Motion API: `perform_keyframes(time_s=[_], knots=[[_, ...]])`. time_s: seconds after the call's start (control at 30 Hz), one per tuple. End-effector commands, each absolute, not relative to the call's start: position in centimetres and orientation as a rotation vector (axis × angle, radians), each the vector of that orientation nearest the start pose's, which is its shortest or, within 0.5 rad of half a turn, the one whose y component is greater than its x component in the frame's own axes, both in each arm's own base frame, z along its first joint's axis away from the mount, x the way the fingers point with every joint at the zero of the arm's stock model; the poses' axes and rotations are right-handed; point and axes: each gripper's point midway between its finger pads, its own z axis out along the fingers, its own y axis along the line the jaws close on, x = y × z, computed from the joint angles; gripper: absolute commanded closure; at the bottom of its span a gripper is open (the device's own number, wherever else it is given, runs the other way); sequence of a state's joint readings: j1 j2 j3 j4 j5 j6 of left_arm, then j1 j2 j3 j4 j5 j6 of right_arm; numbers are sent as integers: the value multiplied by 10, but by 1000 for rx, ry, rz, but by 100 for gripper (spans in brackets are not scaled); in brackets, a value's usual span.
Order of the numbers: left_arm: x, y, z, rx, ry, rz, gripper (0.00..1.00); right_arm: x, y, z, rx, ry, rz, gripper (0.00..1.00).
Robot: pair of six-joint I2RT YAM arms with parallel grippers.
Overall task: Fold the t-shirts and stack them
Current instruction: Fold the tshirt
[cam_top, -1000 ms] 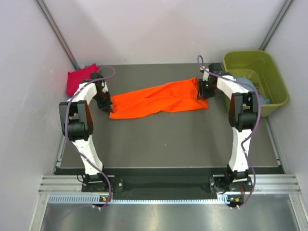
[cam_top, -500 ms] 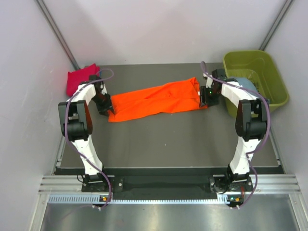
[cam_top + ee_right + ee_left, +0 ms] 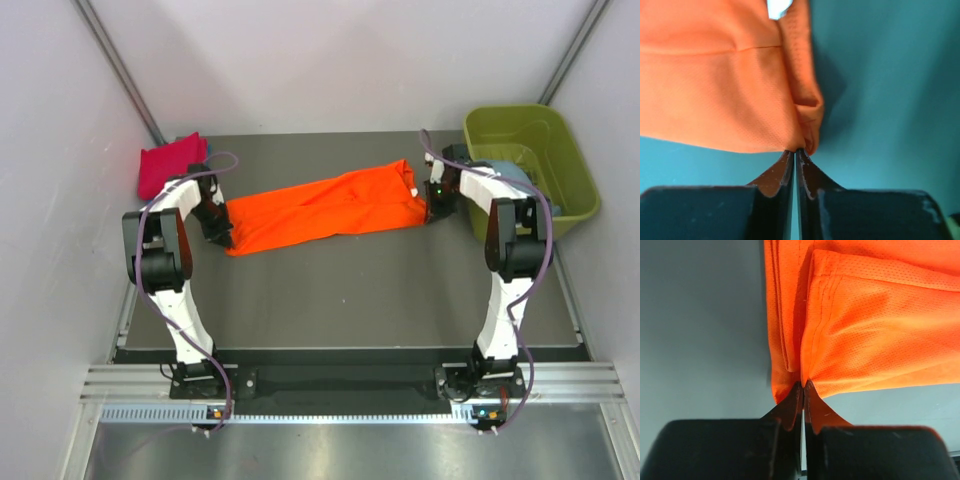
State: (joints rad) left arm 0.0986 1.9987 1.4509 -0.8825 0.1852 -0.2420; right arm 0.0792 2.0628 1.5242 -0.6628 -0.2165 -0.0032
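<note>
The bright orange t-shirt (image 3: 320, 205) lies stretched across the dark table as a long folded band. My left gripper (image 3: 222, 233) is shut on its left end; the left wrist view shows the orange t-shirt (image 3: 865, 330) pinched at the fingertips (image 3: 796, 399). My right gripper (image 3: 432, 207) is shut on its right end, with the orange t-shirt (image 3: 720, 90) bunched at the fingertips (image 3: 805, 162). The crimson-pink t-shirt (image 3: 165, 165) lies folded at the far left corner. A light blue t-shirt (image 3: 510, 172) sits in the tub, mostly hidden behind my right arm.
The olive-green plastic tub (image 3: 540, 135) stands at the far right of the table. Grey walls close in on the left, back and right. The table (image 3: 350, 290) has bare dark surface in front of the orange t-shirt.
The right gripper has shifted right and nearer and closed on the shirt's right end. The left gripper has moved slightly nearer with its end.
</note>
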Motion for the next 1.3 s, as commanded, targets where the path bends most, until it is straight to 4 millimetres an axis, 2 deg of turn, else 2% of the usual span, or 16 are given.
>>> perform_keyframes(time_s=[0.0,0.23,0.47,0.7,0.77,0.8,0.83,0.87,0.9,1.0,1.03,1.07,1.1,1.17,1.2,1.27], knots=[[374,-7,41,-457,2924,-287,100,457,54,39,-174,2693,242,100],[365,-24,47,-393,2933,-331,100,469,31,47,-136,2669,144,100],[341,-53,42,-341,2985,-412,100,520,25,67,-129,2562,101,100],[326,-75,46,-262,3007,-430,100,553,25,59,-128,2521,81,100],[326,-77,51,-247,2994,-442,87,559,27,58,-133,2511,75,100],[326,-77,56,-241,2988,-440,71,561,27,60,-128,2505,72,98],[328,-76,61,-227,2977,-435,66,560,28,63,-124,2504,74,94],[340,-73,74,-210,2934,-423,62,559,27,72,-117,2492,68,88],[346,-69,86,-177,2904,-411,59,556,27,77,-104,2487,71,69],[387,-44,115,-164,2774,-321,53,541,29,98,-77,2477,97,49],[399,-42,119,-149,2745,-301,52,532,31,96,-75,2494,110,47],[417,-24,129,-190,2695,-278,52,527,36,109,-45,2478,152,44],[426,-17,118,-198,2708,-251,52,521,39,111,-17,2487,181,43],[451,-11,119,-176,2661,-220,53,507,49,114,12,2503,253,40],[458,-7,102,-181,2691,-198,53,503,52,112,20,2514,279,39],[477,-3,100,-178,2664,-178,54,491,62,109,25,2536,339,39]])
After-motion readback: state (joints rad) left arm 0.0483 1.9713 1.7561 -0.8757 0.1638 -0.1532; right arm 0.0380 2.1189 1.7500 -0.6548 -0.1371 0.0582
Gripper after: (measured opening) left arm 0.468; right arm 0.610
